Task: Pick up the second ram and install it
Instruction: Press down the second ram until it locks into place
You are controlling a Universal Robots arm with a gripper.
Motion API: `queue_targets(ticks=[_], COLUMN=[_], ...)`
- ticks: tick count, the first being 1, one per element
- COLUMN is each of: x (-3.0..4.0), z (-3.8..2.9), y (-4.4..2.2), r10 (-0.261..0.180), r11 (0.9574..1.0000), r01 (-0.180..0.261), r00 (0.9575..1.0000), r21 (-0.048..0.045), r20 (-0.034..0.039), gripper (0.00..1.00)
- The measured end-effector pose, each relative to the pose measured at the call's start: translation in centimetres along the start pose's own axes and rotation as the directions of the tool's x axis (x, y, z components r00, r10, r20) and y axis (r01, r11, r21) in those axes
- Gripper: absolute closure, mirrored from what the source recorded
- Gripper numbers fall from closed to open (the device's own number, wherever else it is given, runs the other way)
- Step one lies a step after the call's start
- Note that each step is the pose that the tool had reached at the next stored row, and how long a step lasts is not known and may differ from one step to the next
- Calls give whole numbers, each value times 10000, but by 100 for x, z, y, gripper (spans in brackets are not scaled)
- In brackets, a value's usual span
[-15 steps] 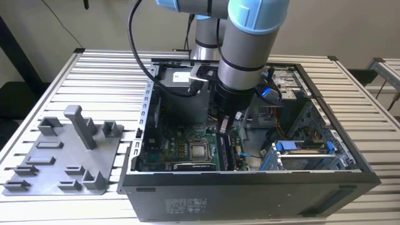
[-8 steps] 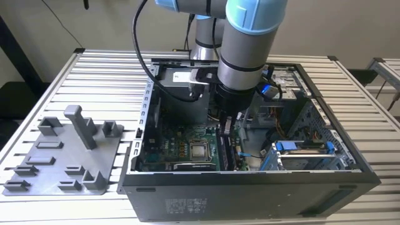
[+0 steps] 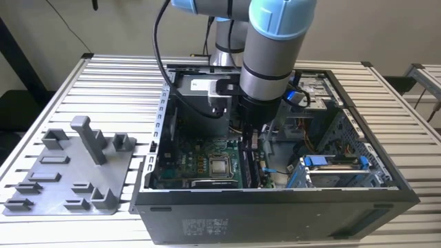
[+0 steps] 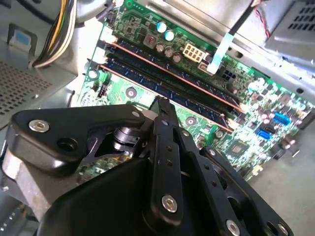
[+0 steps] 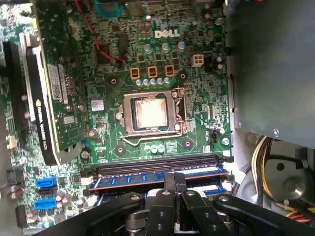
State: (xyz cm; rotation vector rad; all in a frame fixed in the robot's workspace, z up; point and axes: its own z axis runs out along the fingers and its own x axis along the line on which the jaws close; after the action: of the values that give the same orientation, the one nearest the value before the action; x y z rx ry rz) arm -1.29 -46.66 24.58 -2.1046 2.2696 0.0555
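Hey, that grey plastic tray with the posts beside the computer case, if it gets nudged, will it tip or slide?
The grey tray probably slides rather than tips: its base lies broad and flat on the slatted table. It looks like light plastic, so likely easy to shove.

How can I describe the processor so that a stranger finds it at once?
In the exterior view, look into the open black computer case, at the green board on its floor. The processor is the shiny square metal plate near the board's middle; the parts around it are small, dark or long.
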Motion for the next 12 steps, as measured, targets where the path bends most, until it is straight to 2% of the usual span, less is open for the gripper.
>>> queue_targets(ticks=[2, 4, 12], x=[0, 0, 3], z=[0, 1, 5], y=[0, 0, -3], r10=[-352, -508, -546], r11=[9994, 9987, 9985], r01=[352, 508, 547], r00=[9994, 9987, 9985], r21=[-19, -28, -30], r20=[-1, 2, 6], gripper=[89, 89, 89])
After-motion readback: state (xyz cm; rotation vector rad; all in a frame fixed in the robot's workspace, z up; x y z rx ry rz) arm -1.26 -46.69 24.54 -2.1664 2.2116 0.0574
